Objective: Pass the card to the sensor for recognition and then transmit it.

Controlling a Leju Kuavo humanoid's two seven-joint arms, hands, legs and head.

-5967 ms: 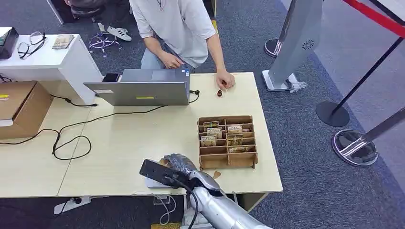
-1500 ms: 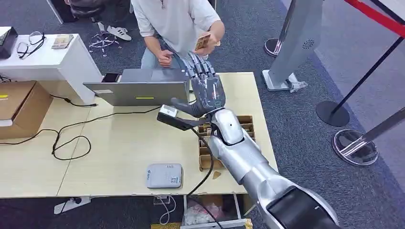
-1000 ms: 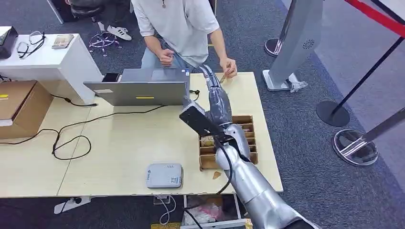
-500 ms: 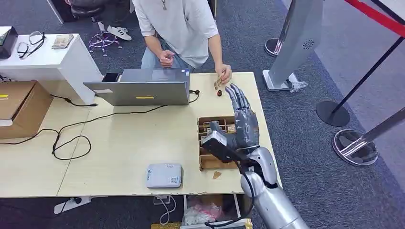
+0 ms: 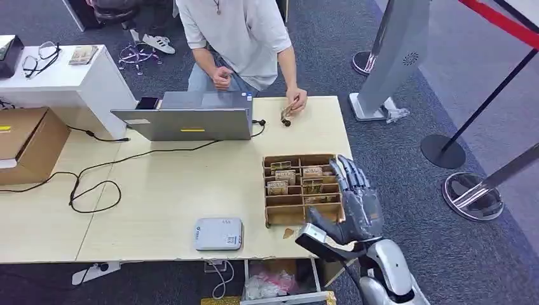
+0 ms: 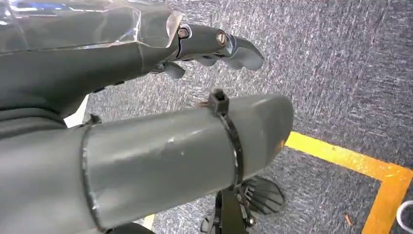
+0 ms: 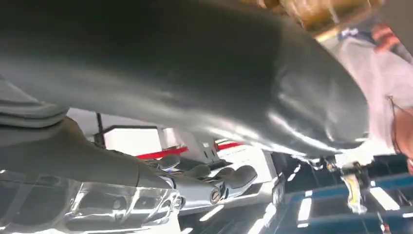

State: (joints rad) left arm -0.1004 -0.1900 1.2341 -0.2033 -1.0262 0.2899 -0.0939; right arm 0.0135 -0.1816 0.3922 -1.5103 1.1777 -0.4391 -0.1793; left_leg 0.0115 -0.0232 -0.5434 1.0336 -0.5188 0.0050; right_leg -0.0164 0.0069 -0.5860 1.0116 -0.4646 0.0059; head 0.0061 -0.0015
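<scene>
While the table [image 5: 159, 190] spans the middle of the head view, a person [image 5: 238, 35] sits at its far edge behind an open laptop [image 5: 184, 117]. Right of the laptop, the person's hand [image 5: 296, 100] rests on the tabletop pinching the card [image 5: 287, 112], just beside a small dark thing. Nearer, toward the right side, sits a wooden tray [image 5: 302, 189] with cards in its far slots. The right hand [image 5: 353, 203] hangs over the table's near right corner, just right of the tray, palm down, fingers spread and straight, holding nothing. Left of it, at the near edge, lies the grey sensor [image 5: 218, 233]. The left hand [image 6: 146, 97] shows over dark carpet with a yellow line, its fingers loosely extended and apart, gripping nothing.
</scene>
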